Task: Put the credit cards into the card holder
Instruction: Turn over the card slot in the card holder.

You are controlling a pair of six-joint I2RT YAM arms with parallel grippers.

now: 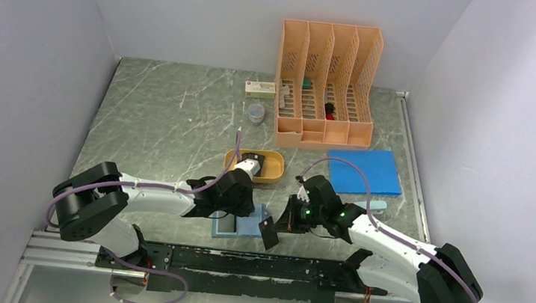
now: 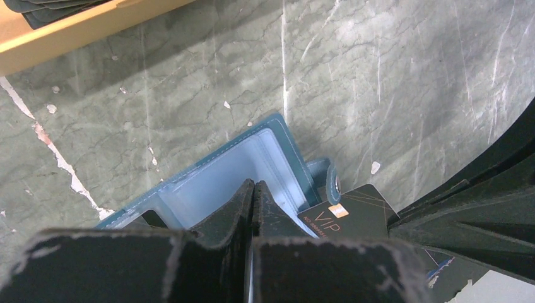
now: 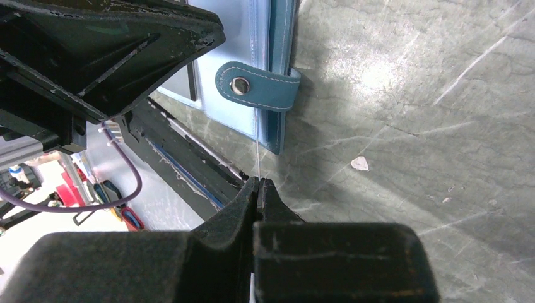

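Observation:
The teal card holder [image 1: 246,226] lies open near the table's front edge, clear pockets up. In the left wrist view my left gripper [image 2: 253,186] is shut over its clear inner pocket [image 2: 214,183], a thin pale leaf showing between the jaws. My right gripper [image 1: 284,221] is shut on a black credit card [image 1: 269,234], held on edge just right of the holder. The card's "VIP" face shows in the left wrist view [image 2: 353,214]. In the right wrist view the card is a thin edge-on line [image 3: 257,158] above my right gripper [image 3: 257,183], beside the snap tab [image 3: 258,85].
An orange oval tray [image 1: 272,168] with more dark cards [image 1: 253,157] sits behind the holder. An orange file rack [image 1: 327,82] stands at the back, a bright-blue sheet [image 1: 364,171] to the right, and a small cup [image 1: 255,112] and white box [image 1: 260,87] beside the rack.

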